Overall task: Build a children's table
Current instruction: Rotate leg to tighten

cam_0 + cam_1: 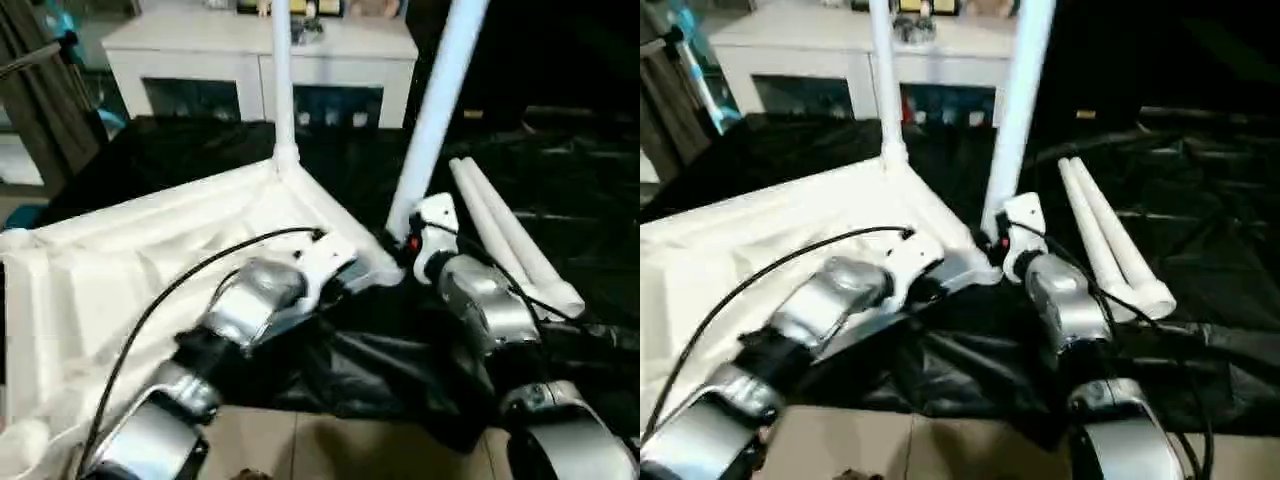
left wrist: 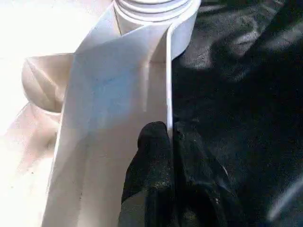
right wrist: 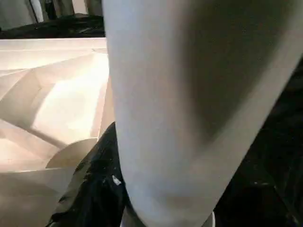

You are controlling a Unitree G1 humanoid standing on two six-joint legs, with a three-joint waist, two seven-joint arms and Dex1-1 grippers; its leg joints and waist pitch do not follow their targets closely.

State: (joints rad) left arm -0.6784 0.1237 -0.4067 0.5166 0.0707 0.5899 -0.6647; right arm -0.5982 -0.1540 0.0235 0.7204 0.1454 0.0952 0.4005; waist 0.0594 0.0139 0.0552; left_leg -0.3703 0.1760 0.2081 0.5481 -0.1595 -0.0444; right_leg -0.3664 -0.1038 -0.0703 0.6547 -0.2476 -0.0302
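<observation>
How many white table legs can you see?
4: one standing leg in the tabletop's far corner, one leg at the right gripper, two loose legs lying on black sheet.

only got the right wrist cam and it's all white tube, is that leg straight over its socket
observer: no, the tilted leg leans, its top toward the robot's right, with its base at the near corner of the tabletop.
operator: what's the left arm doing
observer: the left claw is pinched on the tabletop's rim wall, just below that corner socket.
operator: any legs left to fit
observer: two loose legs lie side by side on the black cloth, on the robot's right.
</observation>
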